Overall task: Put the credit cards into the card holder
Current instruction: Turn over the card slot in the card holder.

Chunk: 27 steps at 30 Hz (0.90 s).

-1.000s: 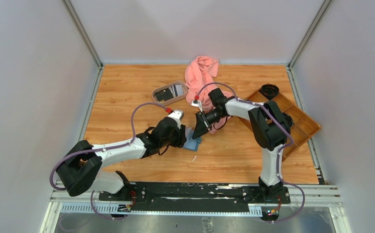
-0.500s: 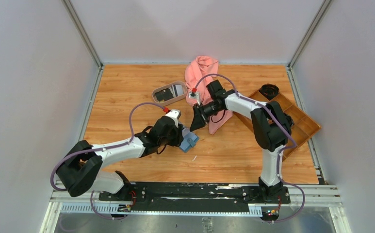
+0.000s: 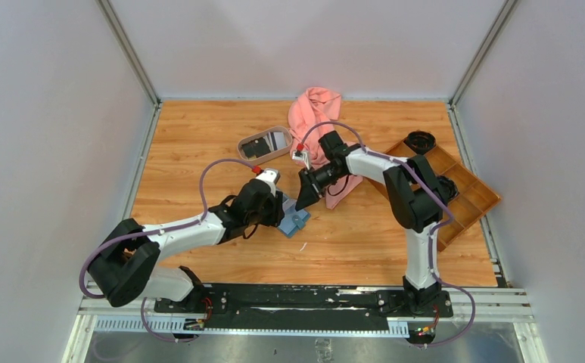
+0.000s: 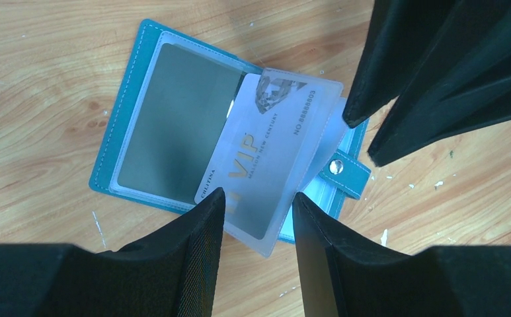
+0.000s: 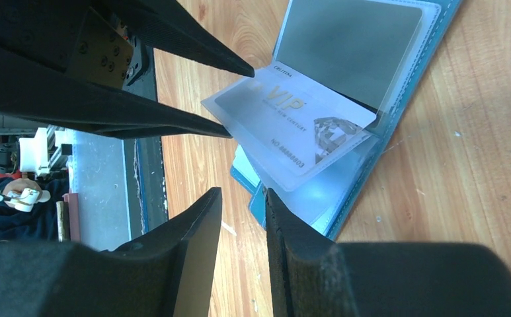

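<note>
The card holder lies open and flat on the wooden table, teal outer edge showing round clear inner pockets, its tab clasp sticking out at one side; a pale grey-white credit card printed "VIP" lies askew across the holder's inner pockets, apparently inside a clear sleeve, one end reaching past the holder's edge; whether it is fully seated cannot be told.

The left gripper hangs just over that protruding end, jaws parted, with the corner of the card and sleeve showing in the gap; whether the fingers actually pinch it or only straddle it cannot be told.

The right gripper sits at the opposite side of the holder, near the clasp, fingers only narrowly apart and nothing visible between them; its tips are close to the sleeve's far edge, contact unclear.

Beyond the holder, toward the back wall, an oval tray lies; a pink cloth is heaped just beside that tray; a brown compartment tray sits well apart from the holder, at the right edge.
</note>
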Each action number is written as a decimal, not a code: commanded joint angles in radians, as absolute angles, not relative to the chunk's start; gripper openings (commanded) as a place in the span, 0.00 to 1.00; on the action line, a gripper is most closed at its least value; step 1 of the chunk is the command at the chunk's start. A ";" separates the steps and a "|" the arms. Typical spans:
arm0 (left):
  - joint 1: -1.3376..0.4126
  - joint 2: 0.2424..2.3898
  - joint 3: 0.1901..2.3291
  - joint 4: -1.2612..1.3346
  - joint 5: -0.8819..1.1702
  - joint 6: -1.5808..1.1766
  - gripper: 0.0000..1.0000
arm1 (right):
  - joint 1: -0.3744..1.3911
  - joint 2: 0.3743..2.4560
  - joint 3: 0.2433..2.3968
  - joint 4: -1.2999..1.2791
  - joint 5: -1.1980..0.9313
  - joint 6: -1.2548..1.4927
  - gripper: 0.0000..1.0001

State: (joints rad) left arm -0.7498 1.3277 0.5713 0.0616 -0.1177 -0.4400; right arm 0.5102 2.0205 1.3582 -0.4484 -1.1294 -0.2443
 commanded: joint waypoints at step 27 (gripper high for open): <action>-0.569 1.364 0.635 0.049 0.039 -0.310 0.57 | 0.539 2.252 1.612 -0.379 -1.099 -0.066 0.36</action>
State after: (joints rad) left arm -0.5964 1.3056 0.5858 0.0547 0.0231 -0.3595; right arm 0.5285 2.2242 1.5677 -0.3744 -1.1210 -0.0929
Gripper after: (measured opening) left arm 0.648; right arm 0.352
